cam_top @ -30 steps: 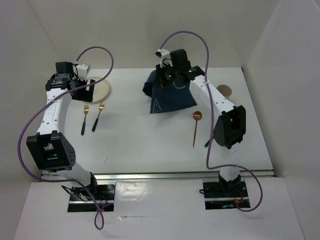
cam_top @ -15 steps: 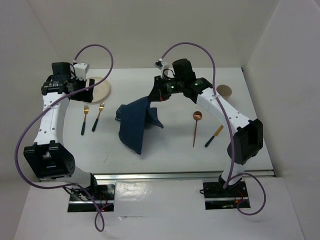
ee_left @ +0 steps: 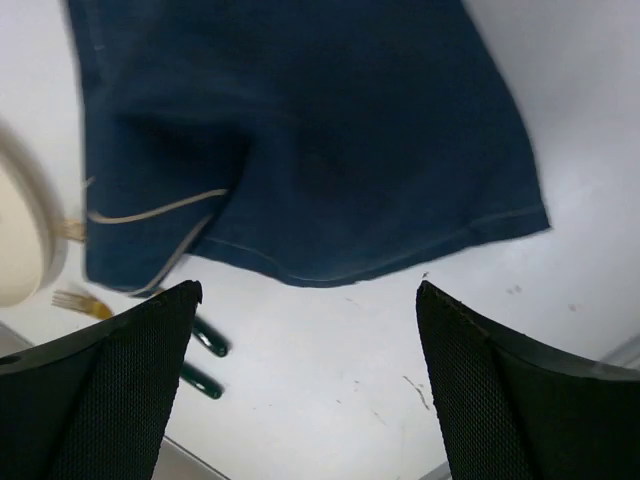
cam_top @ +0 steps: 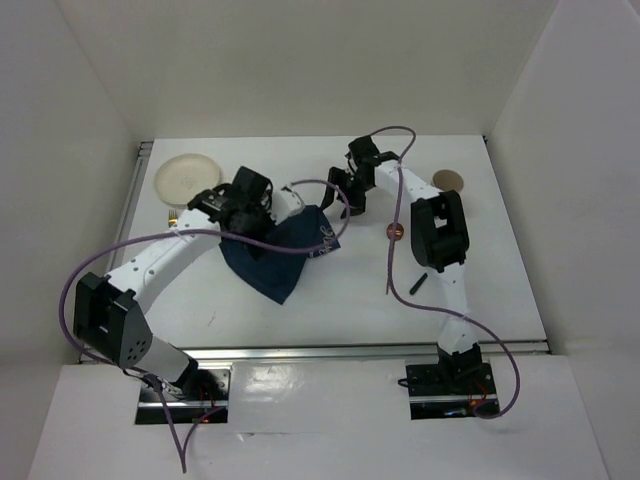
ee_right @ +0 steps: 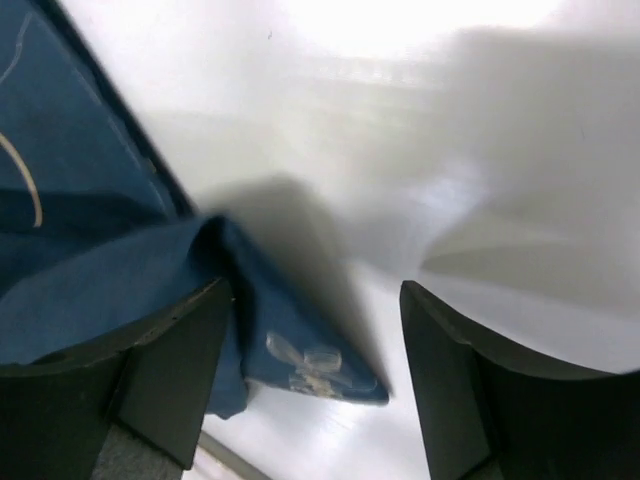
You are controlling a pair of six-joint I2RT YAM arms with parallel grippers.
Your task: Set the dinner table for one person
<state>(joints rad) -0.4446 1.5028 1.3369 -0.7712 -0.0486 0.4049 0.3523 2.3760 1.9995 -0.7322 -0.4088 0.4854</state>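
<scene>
Dinner table (cam_top: 335, 300) now bears the released placemat (cam_top: 275, 265), left arm (cam_top: 150, 262) swung over.

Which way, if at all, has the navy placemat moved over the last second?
Yes. The navy placemat slid left and down in the top view, further from the brown coaster, which stayed put.

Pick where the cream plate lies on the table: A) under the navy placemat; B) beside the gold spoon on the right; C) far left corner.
C: the top view shows the cream plate at the far left corner of the dinner table, apart from the navy placemat and the gold spoon.
</scene>
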